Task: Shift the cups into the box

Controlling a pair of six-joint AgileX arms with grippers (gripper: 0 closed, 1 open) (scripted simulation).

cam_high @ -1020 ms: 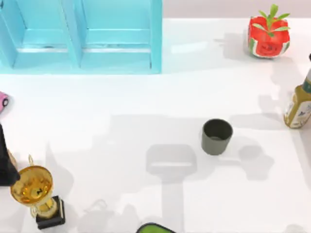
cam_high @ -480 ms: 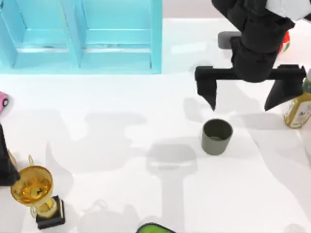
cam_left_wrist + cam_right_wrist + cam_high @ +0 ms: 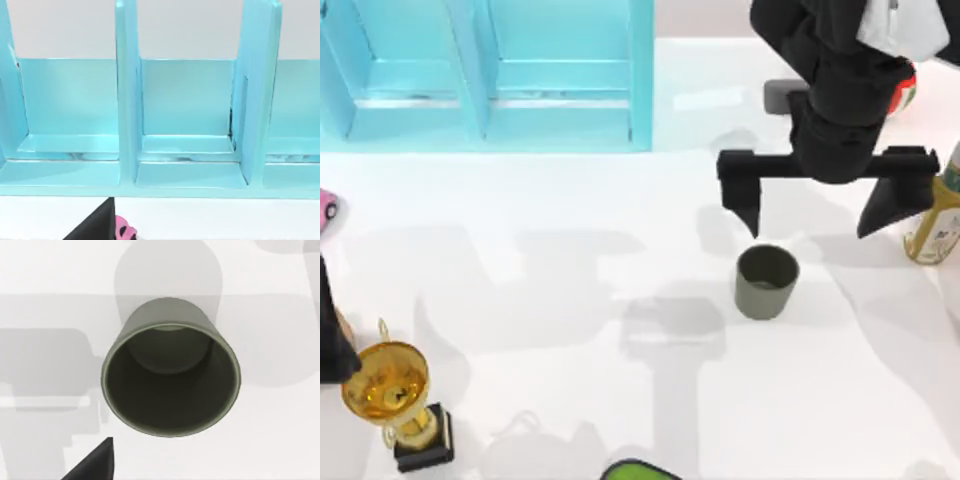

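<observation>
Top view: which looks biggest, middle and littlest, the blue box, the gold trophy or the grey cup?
1. Blue box, by far the largest, though cut off at the picture's edge.
2. Gold trophy on its black base.
3. Grey cup, somewhat smaller than the trophy.

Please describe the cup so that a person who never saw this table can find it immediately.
Start from the blue box at the table's far left. Right of it, under the open right gripper, stands the cup. It is plain, dark grey-olive and handleless, unlike the gold trophy.
</observation>
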